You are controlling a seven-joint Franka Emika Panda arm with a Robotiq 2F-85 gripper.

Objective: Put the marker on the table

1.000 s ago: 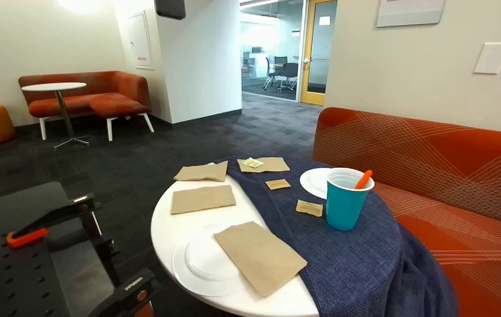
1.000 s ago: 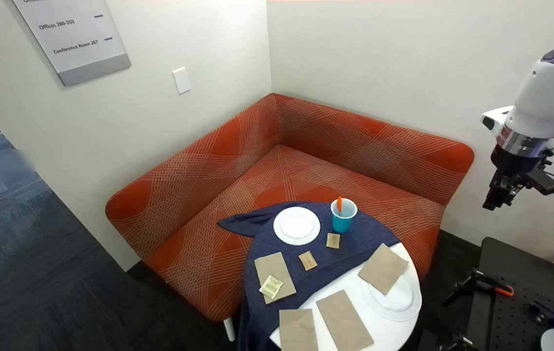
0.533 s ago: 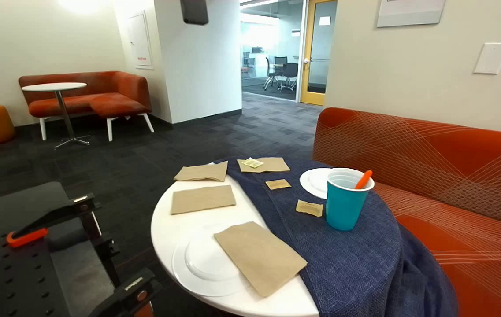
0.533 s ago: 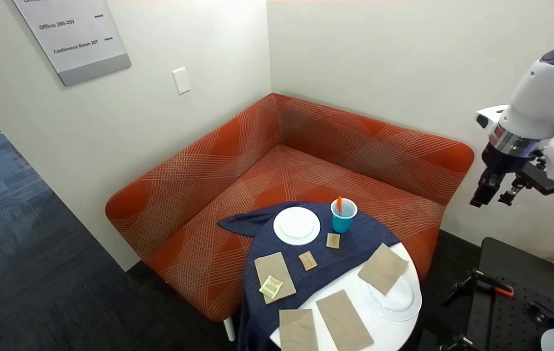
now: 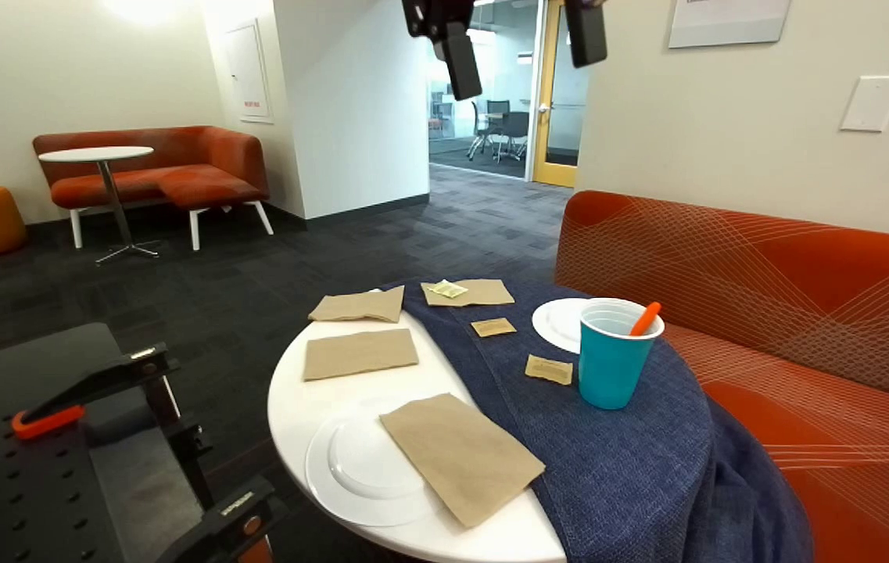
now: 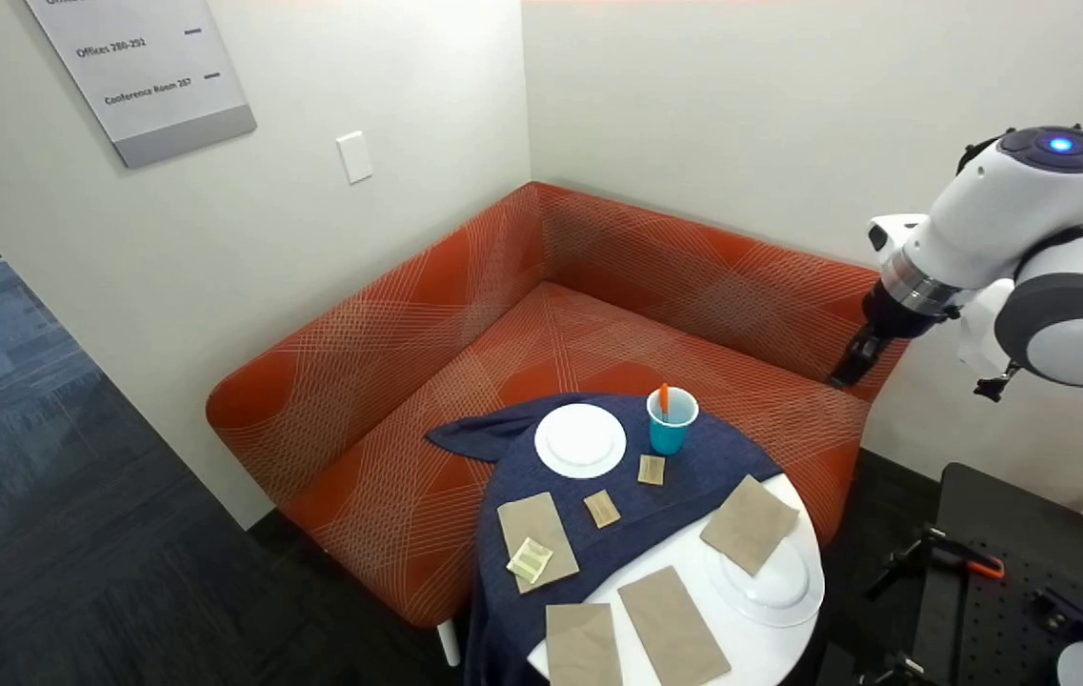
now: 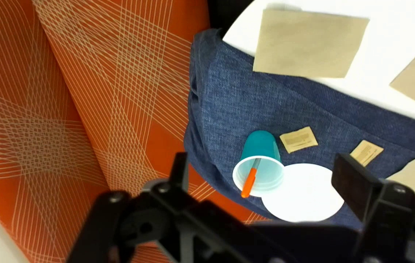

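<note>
The wrist view showed the fingers (image 7: 355,184) spread wide apart and the marker (image 7: 250,182), greyish shaft included, leaning inside the teal cup (image 7: 260,146) on the table (image 7: 386,47). In an exterior view the marker (image 5: 646,319) bared just its orange end; in an exterior view the fingers (image 6: 853,362) overlapped.

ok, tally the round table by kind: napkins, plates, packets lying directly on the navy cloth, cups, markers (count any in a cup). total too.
Tan napkins: 4
Plates: 2
Packets: 2
Teal cup: 1
Marker: 1
Total: 10
</note>
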